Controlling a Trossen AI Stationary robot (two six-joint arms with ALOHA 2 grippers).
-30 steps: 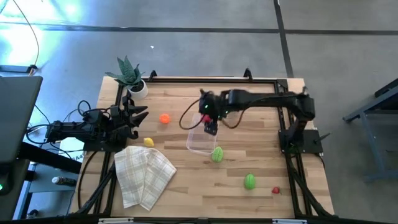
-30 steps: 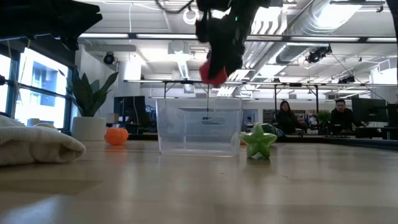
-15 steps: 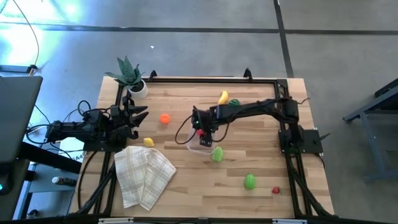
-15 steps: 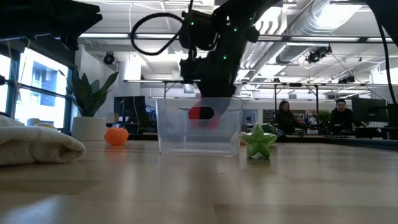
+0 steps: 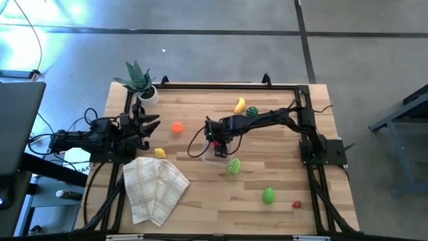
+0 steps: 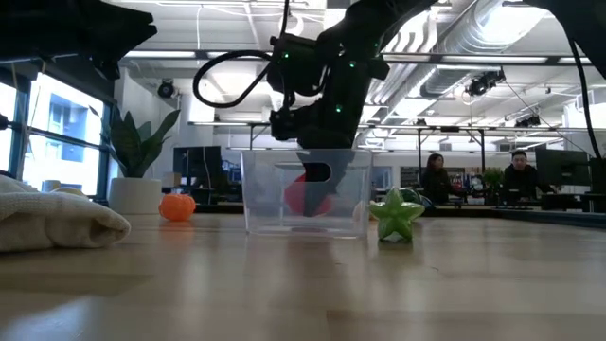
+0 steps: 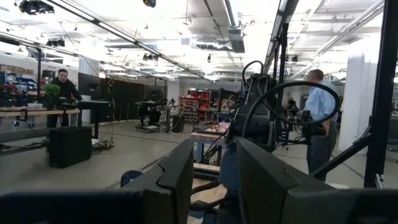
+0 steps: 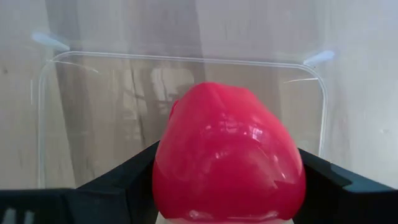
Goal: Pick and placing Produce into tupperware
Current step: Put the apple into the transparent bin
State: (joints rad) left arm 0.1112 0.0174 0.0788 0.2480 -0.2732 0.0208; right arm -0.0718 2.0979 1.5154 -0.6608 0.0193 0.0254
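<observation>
Tupperware (image 5: 215, 155) sits near the middle of the wooden table (image 5: 281, 201), a clear tub with rounded corners, and my right gripper (image 6: 317, 175) reaches down into it from above. Between my right fingers (image 8: 118, 180) I clamp a red toy fruit (image 8: 229, 155), which hangs inside the tub's walls, low over its floor; whether it touches the floor I cannot tell. My right arm stretches across from the table's right side. My left gripper (image 5: 148, 127) waits at the table's left edge, above the wood, its fingers parted a little with nothing between them.

A checked folded cloth (image 5: 155, 187) lies at the front left, and a potted green plant (image 5: 139, 82) stands at the far left corner. Just beside the tub, on its front right, lies a light green star-shaped piece (image 5: 233, 166). A darker green piece (image 5: 268, 195) lies farther front, with a small red piece (image 5: 296, 205) near it. A yellow banana-like piece (image 5: 239, 104) and a dark green piece (image 5: 251, 112) lie beyond my right arm. An orange piece (image 5: 176, 127) and a small yellow piece (image 5: 160, 152) lie near my left gripper.
</observation>
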